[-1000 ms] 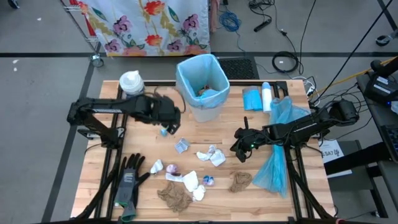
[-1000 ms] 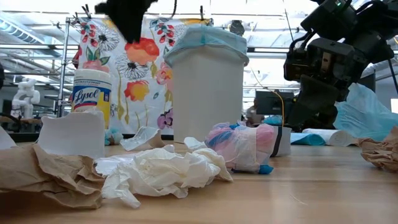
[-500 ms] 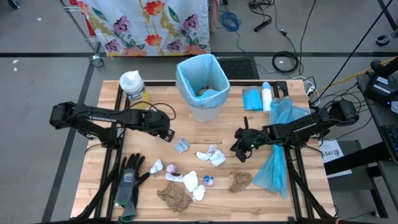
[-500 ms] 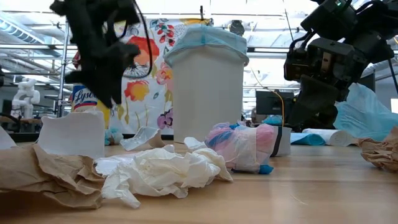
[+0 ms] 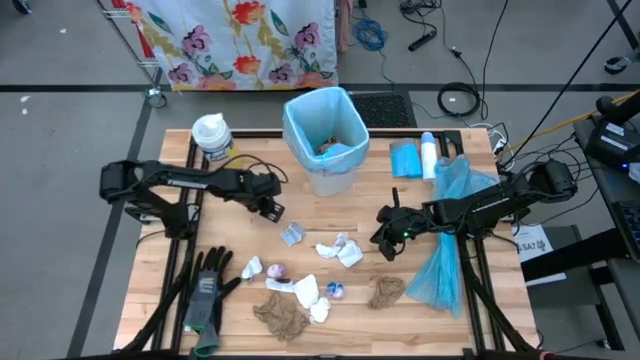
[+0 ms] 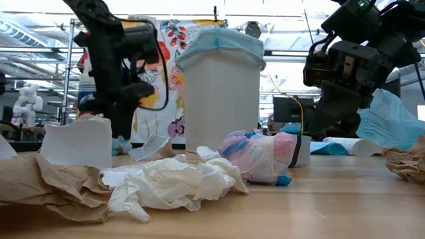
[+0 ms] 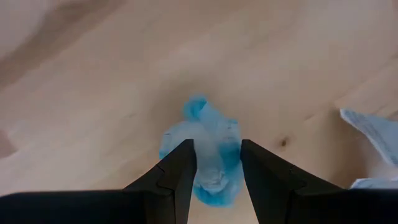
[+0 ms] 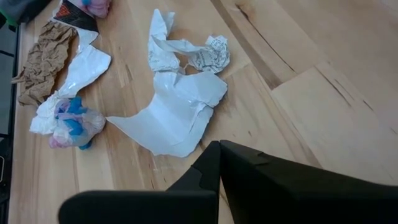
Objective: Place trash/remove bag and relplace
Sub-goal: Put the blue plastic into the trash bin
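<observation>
A small crumpled blue wrapper [image 7: 211,124], one piece of the trash, lies on the wooden table. My left gripper [image 7: 217,146] points down over it, open, one finger on each side. More trash is strewn toward the near edge: white tissue [image 5: 342,250] and brown paper towels [image 5: 281,316]. The white bin [image 5: 325,140] lined with a blue bag stands at the far middle and has trash inside. My right gripper [image 5: 385,243] hovers shut, right of the tissue, touching nothing. A loose blue bag [image 5: 448,240] lies by the right arm. My left gripper comes at the blue wrapper from above, its fingers [image 7: 180,168] standing at the wrapper's two sides [image 7: 231,155]. The wrapper lies on the table between them. I cannot tell whether the fingers touch it.
A pair of black-and-grey gloves [image 5: 207,290] lies at the near left. A wipes canister [image 5: 212,134] stands at the far left. Blue and white rolls [image 5: 415,158] lie right of the bin. Another brown paper towel [image 5: 387,291] lies near the front.
My left gripper has come down from high above the table to the blue wrapper and tipped to point more steeply down. The gap between its fingers is unchanged. The wrapper has stayed where it lay.
</observation>
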{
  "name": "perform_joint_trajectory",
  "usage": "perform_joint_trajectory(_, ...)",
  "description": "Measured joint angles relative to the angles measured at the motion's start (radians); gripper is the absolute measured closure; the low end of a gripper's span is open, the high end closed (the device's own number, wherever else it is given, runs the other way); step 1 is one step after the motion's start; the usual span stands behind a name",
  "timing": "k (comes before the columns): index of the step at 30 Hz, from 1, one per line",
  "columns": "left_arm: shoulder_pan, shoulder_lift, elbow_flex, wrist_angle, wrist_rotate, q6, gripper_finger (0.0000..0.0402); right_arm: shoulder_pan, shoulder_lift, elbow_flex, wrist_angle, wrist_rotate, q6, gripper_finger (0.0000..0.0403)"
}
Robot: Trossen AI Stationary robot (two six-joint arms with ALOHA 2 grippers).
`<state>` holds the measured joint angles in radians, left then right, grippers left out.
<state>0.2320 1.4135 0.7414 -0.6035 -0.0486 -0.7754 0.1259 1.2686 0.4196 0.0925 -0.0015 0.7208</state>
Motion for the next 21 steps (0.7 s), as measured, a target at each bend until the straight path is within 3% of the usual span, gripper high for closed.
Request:
perform_joint_trajectory(6,0.007,0.084,0.005,0.026,0.048,0.006,0.0286,0.000,0.000,0.000,0.000,0.000,-0.003,0.0403)
perform_joint_trajectory(12,0.002,0.099,0.007,0.028,0.087,-0.032,0.0389,0.000,0.000,0.000,0.000,0.001,-0.006,0.0403)
perform_joint_trajectory(16,-0.022,0.033,0.018,-0.008,0.126,-0.080,0.0396,0.000,0.000,0.000,0.000,0.001,-0.007,0.0403)
perform_joint_trajectory(21,-0.075,-0.100,0.106,-0.125,0.058,-0.134,0.0399,0.000,0.000,0.000,-0.006,0.001,-0.011,0.0403)
